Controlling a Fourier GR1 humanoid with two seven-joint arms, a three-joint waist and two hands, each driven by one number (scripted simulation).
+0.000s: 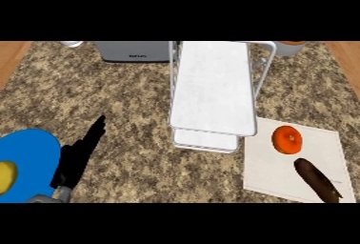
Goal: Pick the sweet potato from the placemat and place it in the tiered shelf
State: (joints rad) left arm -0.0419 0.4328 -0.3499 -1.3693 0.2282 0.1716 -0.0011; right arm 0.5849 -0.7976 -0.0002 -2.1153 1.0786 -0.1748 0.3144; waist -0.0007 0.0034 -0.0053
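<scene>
Fingers (94,133) of the left hand (72,164) lay straight and released, holding nothing, at the lower left beside a blue plate (28,152), and the right hand did not show. The white shelf (211,86) stood mid-counter with its near end just beside the pale placemat (271,171), where the sweet potato (315,180) lay at the near right corner, apart from an orange fruit (287,139). Dark brown, long and tapered, it would likely feel stiff, fairly heavy and rough enough not to slip, best grasped across its thick middle.
</scene>
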